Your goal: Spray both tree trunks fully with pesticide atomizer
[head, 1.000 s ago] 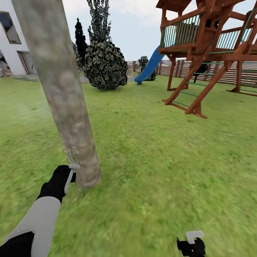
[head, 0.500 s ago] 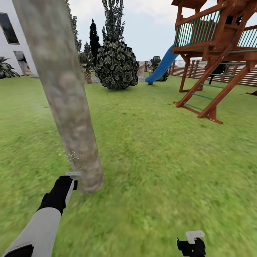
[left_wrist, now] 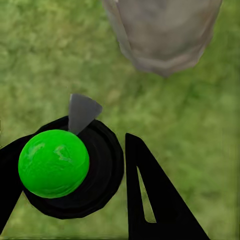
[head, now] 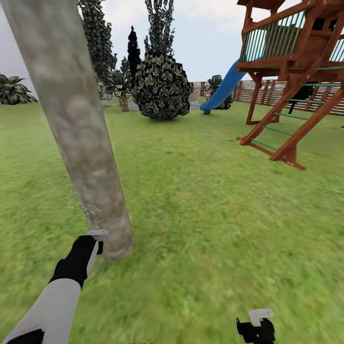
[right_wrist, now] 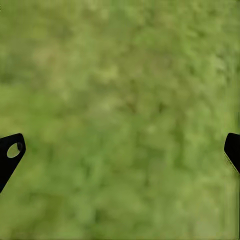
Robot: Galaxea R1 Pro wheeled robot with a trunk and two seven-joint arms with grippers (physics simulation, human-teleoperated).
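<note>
No lettering, labels, brands, numbers or signs can be read anywhere in these pictures, whether on the tree trunk [head: 81,138], the play tower [head: 296,62] or the green-topped atomizer [left_wrist: 54,163].

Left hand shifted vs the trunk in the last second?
No, hardly: the left hand stays beside the trunk base, as before. The playset sliding right is the camera turning.

Left arm [head: 52,301]: grey-white forearm, black wrist; hand [head: 95,241] black, black fingers.
</note>
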